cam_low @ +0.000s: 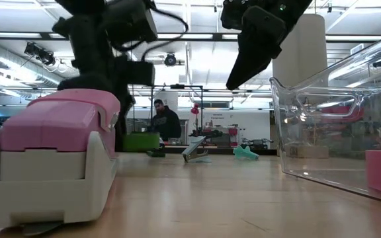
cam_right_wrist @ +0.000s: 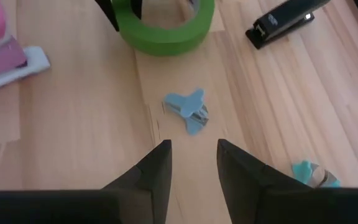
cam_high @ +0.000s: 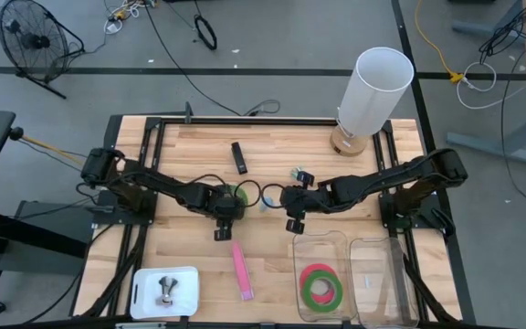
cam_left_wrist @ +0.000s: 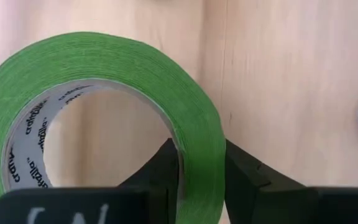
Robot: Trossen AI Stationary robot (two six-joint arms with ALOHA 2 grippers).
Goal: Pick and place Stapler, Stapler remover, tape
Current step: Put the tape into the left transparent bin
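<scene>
Tape (cam_left_wrist: 110, 81), a light, stiff green ring at frame centre, was clenched across its wall by the left pincer (cam_left_wrist: 201, 171); the right pincer (cam_right_wrist: 193, 163) hovered released.

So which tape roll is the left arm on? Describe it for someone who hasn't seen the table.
Start at the tall white cylinder at the table's far edge, then come toward the middle, where the two arms meet. The green roll is held just above the bare wood there, its wall between the left gripper jaws. The other rolls, red and green, lie in a clear bin.
</scene>
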